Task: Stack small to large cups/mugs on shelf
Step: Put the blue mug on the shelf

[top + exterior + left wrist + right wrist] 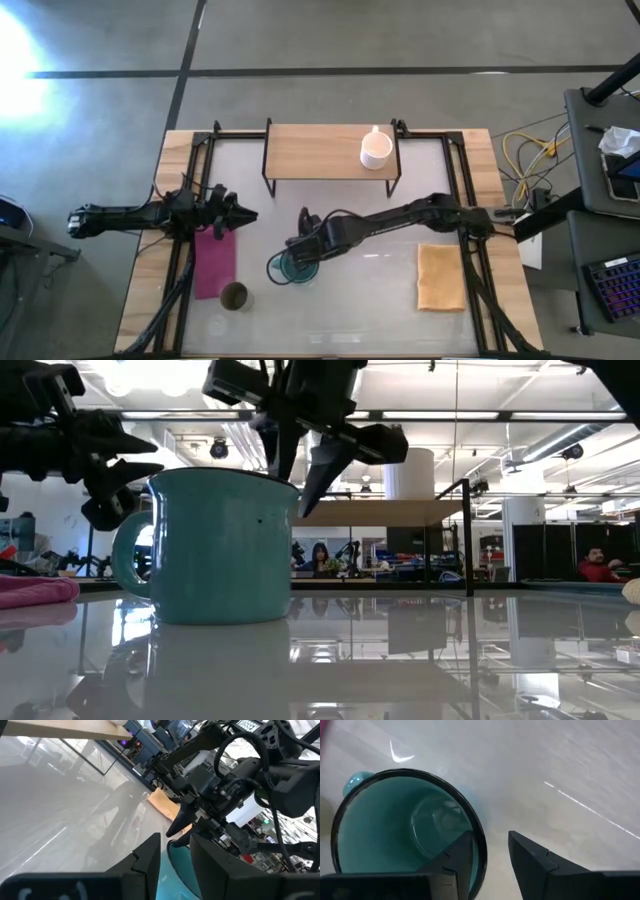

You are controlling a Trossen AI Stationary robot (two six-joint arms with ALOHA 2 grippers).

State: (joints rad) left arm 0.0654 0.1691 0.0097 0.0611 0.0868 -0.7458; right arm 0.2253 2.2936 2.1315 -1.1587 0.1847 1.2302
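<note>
The teal mug [292,266] stands upright on the table near its middle, handle toward the left. My right gripper [490,837] is open above its rim [481,845], pointing down: one finger is inside the mug and one outside its wall, and I see no touch. In the low view the gripper [302,472] shows at the mug's right rim. My left gripper [248,215] is open and empty, held above the table left of the mug. The white mug [375,150] stands on the shelf [310,150]. The olive tumbler [234,296] stands near the front edge.
A pink cloth [215,262] lies left of the teal mug, next to the tumbler. A tan cloth [440,277] lies at the right. The left part of the shelf board is bare. People show in the room beyond the table [598,566].
</note>
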